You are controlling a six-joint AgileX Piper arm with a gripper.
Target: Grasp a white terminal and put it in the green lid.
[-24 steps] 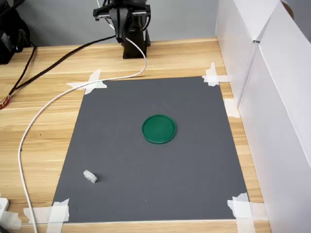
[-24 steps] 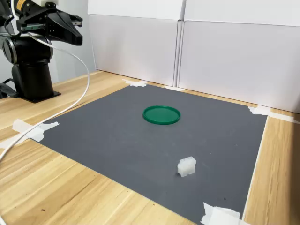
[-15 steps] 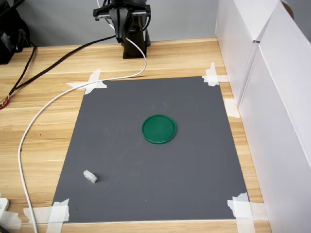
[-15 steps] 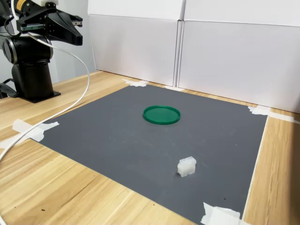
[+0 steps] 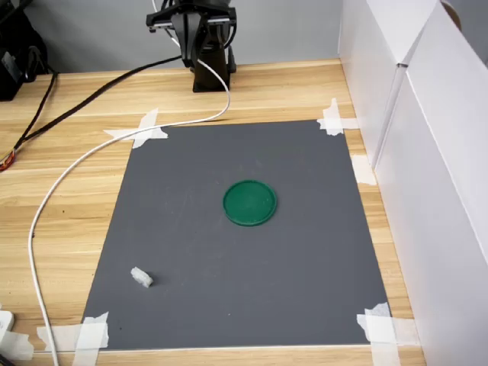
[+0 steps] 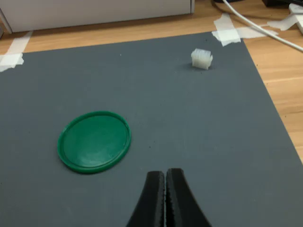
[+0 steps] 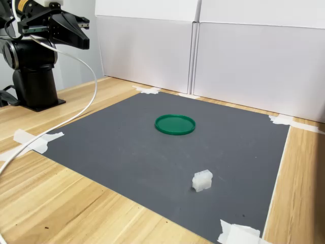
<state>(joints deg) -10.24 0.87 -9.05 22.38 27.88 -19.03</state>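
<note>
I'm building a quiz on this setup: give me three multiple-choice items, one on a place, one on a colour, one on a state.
1. Where does the white terminal lie?
A. inside the lid
B. on the grey mat, apart from the lid
C. on bare wood

2. What colour is the lid?
A. green
B. red
C. white

3. How is the gripper?
A. shut on the terminal
B. wide open
C. shut, holding nothing

Answers: 1 B, both exterior views show it near a mat corner. 2 A, plain in all views. 3 C, the wrist view shows its fingertips together with nothing between them.

Pincer (image 6: 165, 182) base beyond wrist view's edge
</note>
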